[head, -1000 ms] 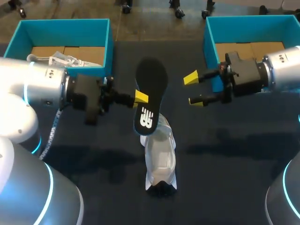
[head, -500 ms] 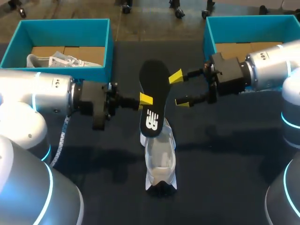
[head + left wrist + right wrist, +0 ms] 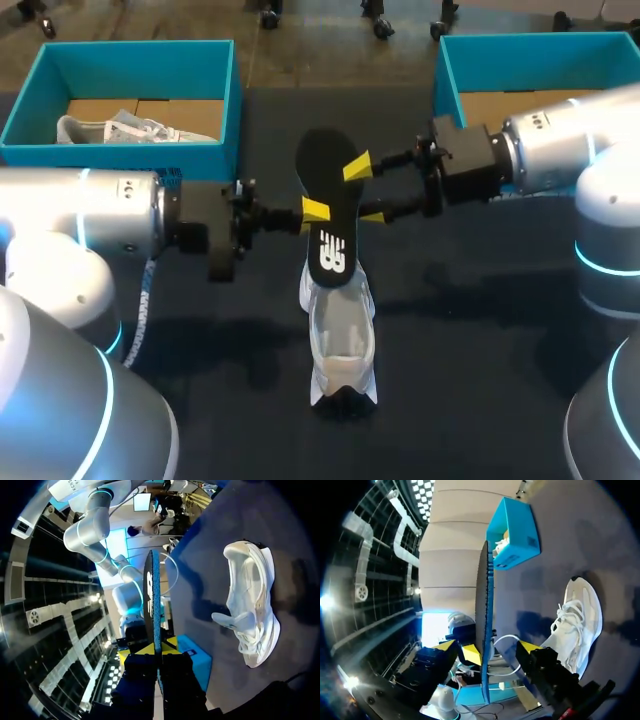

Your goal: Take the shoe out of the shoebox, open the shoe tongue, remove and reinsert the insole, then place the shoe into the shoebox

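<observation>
The black insole (image 3: 331,205) is held flat above the table, its heel end hanging over the white shoe (image 3: 340,340). My left gripper (image 3: 315,210) is shut on the insole's left edge; in the left wrist view the insole (image 3: 151,595) rises edge-on from between the left gripper's (image 3: 156,652) fingers, with the shoe (image 3: 250,610) lying beside it. My right gripper (image 3: 363,190) is open, one finger on each side of the insole's right edge. In the right wrist view the insole (image 3: 484,605) is between the right gripper's (image 3: 487,650) tips with gaps on both sides; the shoe (image 3: 577,620) lies beyond.
A teal shoebox (image 3: 225,95) at the back left holds a second white shoe (image 3: 120,128). Another teal shoebox (image 3: 445,70) stands at the back right, behind my right arm. A loose white cable (image 3: 140,310) hangs under my left arm.
My right gripper has moved left until its fingers straddle the insole, and they have narrowed. My left gripper carried the insole slightly right and lower, still holding it.
</observation>
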Tool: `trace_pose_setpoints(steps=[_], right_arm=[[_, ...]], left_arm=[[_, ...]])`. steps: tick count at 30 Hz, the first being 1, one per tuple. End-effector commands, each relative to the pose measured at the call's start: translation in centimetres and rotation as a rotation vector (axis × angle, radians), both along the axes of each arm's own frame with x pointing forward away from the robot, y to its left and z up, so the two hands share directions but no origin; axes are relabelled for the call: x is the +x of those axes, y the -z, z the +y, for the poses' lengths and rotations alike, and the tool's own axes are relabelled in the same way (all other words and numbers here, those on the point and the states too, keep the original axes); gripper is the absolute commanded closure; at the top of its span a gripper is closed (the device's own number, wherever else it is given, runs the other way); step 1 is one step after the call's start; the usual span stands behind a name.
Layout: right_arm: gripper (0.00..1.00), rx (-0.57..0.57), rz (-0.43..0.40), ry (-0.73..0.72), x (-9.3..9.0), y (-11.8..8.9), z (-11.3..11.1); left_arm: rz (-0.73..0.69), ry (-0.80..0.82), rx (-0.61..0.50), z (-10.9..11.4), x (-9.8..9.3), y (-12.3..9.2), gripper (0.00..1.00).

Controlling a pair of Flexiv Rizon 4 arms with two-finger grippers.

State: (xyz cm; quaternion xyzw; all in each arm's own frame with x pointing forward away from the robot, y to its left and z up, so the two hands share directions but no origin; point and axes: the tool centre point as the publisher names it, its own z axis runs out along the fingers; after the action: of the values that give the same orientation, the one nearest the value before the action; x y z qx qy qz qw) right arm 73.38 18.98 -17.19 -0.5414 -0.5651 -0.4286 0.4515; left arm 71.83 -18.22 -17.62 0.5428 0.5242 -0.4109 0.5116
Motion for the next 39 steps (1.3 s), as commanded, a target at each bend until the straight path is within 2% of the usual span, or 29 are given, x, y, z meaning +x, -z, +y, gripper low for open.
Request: trace_pose_setpoints(steps=[1, 5, 7, 10, 16, 19, 23, 34, 39], right_arm=[[0.33, 0.009, -0.003, 0.016, -0.4, 0.4, 0.1], [0.36, 0.015, -0.004, 0.026, -0.5, 0.5, 0.1], [0.43, 0.019, -0.005, 0.032, -0.4, 0.5, 0.1], [0.45, 0.030, -0.005, 0.037, -0.4, 0.6, 0.1], [0.41, 0.033, -0.001, 0.044, -0.2, 0.7, 0.0], [0.51, 0.033, 0.001, 0.045, 0.0, 0.8, 0.1], [0.56, 0.029, 0.001, 0.048, 0.2, 0.8, 0.0], [0.56, 0.030, 0.010, 0.039, 0.3, 0.8, 0.0], [0.61, 0.023, 0.011, 0.039, 0.3, 0.8, 0.1]], left_arm=[[-0.003, -0.014, -0.005, -0.7, 0.1, 0.1, 1.00], [-0.003, -0.024, -0.008, -0.9, 0.3, 0.2, 1.00], [-0.001, -0.029, -0.009, -1.0, 0.5, 0.3, 1.00], [0.001, -0.035, -0.006, -1.0, 0.8, 0.5, 1.00], [0.017, -0.033, -0.008, -1.1, 1.1, 0.7, 1.00], [0.019, -0.034, -0.007, -1.1, 1.2, 0.8, 1.00], [0.019, -0.033, -0.008, -1.2, 1.2, 0.8, 1.00], [0.016, -0.031, -0.006, -1.5, 1.2, 0.8, 1.00], [0.016, -0.031, -0.004, -1.6, 1.2, 0.8, 1.00]])
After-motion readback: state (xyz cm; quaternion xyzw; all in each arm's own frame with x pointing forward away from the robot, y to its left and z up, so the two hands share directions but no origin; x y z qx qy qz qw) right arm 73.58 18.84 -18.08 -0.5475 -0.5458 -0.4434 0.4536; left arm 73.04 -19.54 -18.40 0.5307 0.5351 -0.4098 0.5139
